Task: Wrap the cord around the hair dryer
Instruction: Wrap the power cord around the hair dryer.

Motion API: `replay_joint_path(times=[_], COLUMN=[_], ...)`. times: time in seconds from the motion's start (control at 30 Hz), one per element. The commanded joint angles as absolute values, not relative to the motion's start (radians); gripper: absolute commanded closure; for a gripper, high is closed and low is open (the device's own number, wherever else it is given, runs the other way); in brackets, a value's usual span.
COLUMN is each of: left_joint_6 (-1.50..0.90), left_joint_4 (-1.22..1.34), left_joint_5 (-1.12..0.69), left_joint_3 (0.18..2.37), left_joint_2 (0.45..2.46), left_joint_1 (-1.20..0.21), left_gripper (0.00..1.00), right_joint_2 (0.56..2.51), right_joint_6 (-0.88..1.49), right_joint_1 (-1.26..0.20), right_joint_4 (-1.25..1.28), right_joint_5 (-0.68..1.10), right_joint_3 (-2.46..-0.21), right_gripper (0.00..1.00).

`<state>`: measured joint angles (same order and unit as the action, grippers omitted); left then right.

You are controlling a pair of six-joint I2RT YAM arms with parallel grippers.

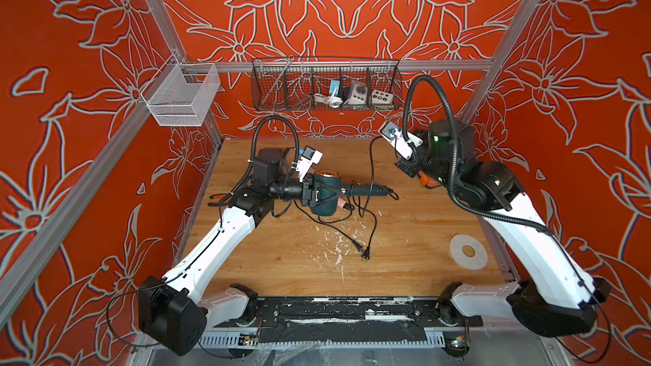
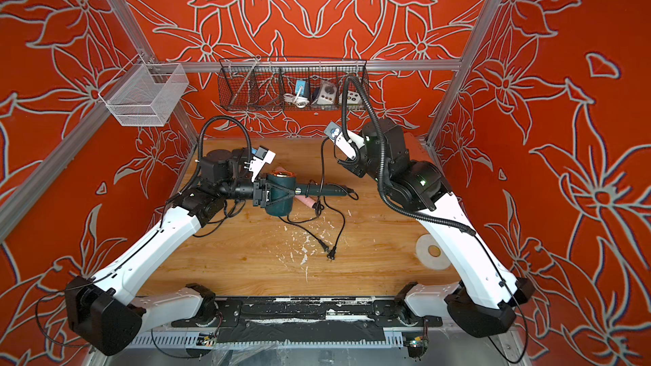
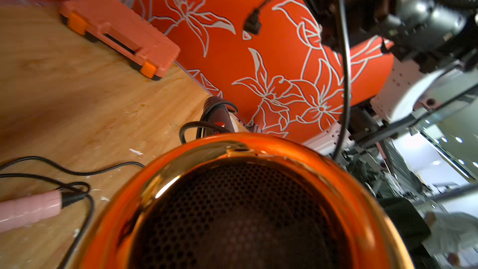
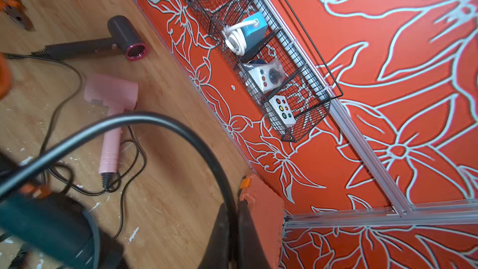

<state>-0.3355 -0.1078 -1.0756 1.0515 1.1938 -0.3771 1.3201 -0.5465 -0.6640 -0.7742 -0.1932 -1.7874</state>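
The teal hair dryer (image 1: pixel 326 202) (image 2: pixel 280 202) with a copper mesh end (image 3: pixel 243 203) is held sideways over the wooden table, and my left gripper (image 1: pixel 327 194) (image 2: pixel 278 194) is shut around its barrel. Its handle (image 1: pixel 366 190) points right with black cord (image 3: pixel 207 125) looped on it. From there the cord (image 1: pixel 370 167) (image 4: pixel 155 120) rises to my right gripper (image 1: pixel 384 139) (image 4: pixel 232 203), which is shut on it. Slack cord and a plug (image 1: pixel 366 253) lie on the table. My left fingers are hidden in the left wrist view.
A pink hair dryer (image 4: pixel 111 104) and a grey one (image 4: pixel 121 40) lie behind, each with its own cord. An orange tool case (image 3: pixel 121 34) (image 1: pixel 428 179) sits by the right wall, a white disc (image 1: pixel 468 251) at front right. A black wire basket (image 1: pixel 326 86) hangs on the back wall.
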Motion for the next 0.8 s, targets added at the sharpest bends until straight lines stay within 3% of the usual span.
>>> replay_joint_path(times=[0.0, 0.37, 0.77], left_joint_6=[-0.318, -0.517, -0.642], left_joint_4=[-0.02, 0.37, 0.567], left_joint_5=[-1.203, -1.283, -1.224], left_joint_3=[1.051, 1.056, 1.141], left_joint_2=[1.179, 1.246, 1.209], left_joint_1=[-0.441, -0.572, -0.573], left_gripper=[1.0, 1.0, 1.0], right_joint_2=[1.355, 1.45, 1.396], right_joint_6=[-0.586, -0.503, -0.152], right_joint_1=[-0.624, -0.441, -0.237], right_joint_4=[-0.763, -0.743, -0.376], right_joint_5=[-0.077, 0.299, 0.658], right_joint_3=[-1.858, -1.812, -1.357], right_gripper=[1.0, 1.0, 1.0])
